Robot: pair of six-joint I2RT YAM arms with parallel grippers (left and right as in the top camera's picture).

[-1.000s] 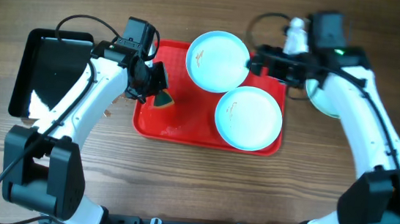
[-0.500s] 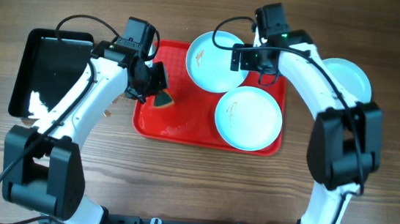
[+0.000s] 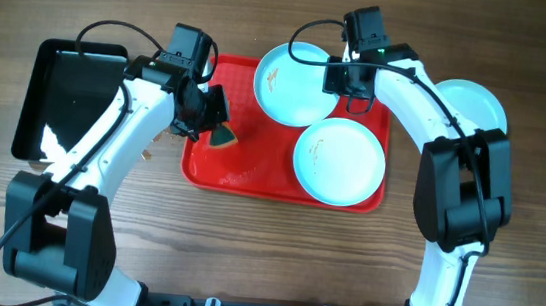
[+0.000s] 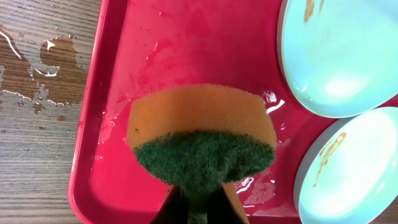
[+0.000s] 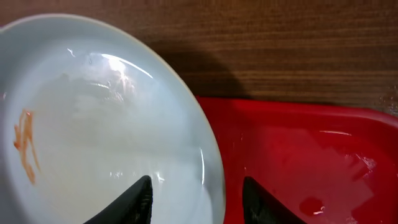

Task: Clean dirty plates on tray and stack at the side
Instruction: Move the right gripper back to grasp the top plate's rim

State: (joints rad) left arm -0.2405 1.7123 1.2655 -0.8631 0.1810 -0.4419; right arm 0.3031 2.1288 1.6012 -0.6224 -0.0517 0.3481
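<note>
Right gripper (image 5: 198, 183): jaws open and empty. One finger is over the far plate (image 5: 93, 124), the other over the tray (image 5: 298, 155), with the rim between them.
Far plate: at the tray's 12 o'clock edge, overhanging it, with an orange smear inside.
Left gripper (image 4: 198, 208): jaws closed on the sponge (image 4: 202, 137), above the wet floor at the tray's 9 o'clock end.
Near plate (image 3: 340, 160): at 4 o'clock on the tray, smeared, just beside the far plate.
Side plate (image 3: 479, 101): off the tray at 3 o'clock, partly behind the right arm.
Risk, slip: the rim looks wet and thin — a shallow pinch could let the plate tip or slide out.
Risk, knock: a dragged far plate could shove its neighbour.
Risk, order: if lifted away unwiped, the smear goes with it.
</note>
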